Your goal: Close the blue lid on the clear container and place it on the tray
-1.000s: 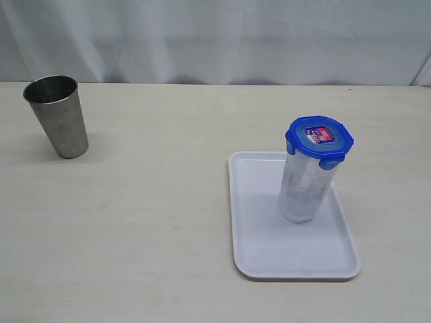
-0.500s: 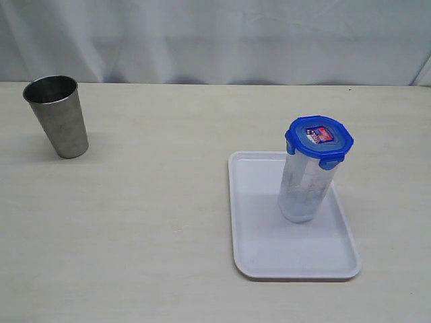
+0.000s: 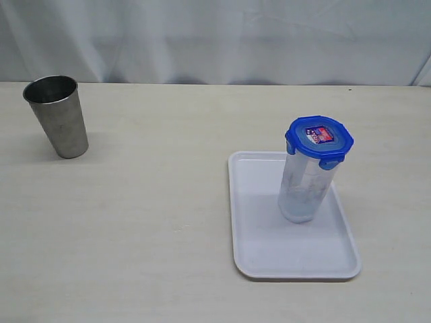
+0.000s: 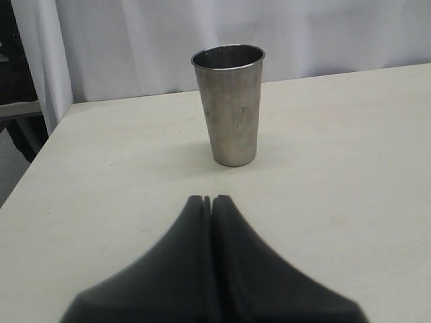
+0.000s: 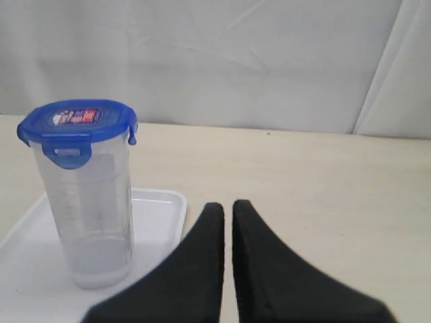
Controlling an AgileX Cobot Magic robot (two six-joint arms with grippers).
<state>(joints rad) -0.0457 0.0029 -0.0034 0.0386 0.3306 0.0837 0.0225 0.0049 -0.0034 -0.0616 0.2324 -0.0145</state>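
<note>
Toward the right edge of the tabletop (image 3: 168, 202): clear container (image 3: 302, 192), upright on the tray (image 3: 269, 249), blue lid (image 3: 319, 138) seated. Left tool (image 4: 211, 200), right tool (image 5: 227, 205): both pinched closed, empty.

Count:
- lid (image 3: 319, 140) x1, sticker (image 3: 319, 135) on it x1
- lid flaps (image 5: 71, 156): 2 countable in right wrist view, others not clear
- container (image 3: 303, 192) x1
- tray (image 3: 269, 249) x1
- cup (image 3: 59, 118) x1
- drinking-type vessels total: 2 (one plastic, one metal)
- table (image 3: 148, 222) x1
- grippers x2: left gripper (image 4: 210, 200), right gripper (image 5: 227, 205)
- fingers (image 5: 202, 256): 2 per gripper, 4 total
</note>
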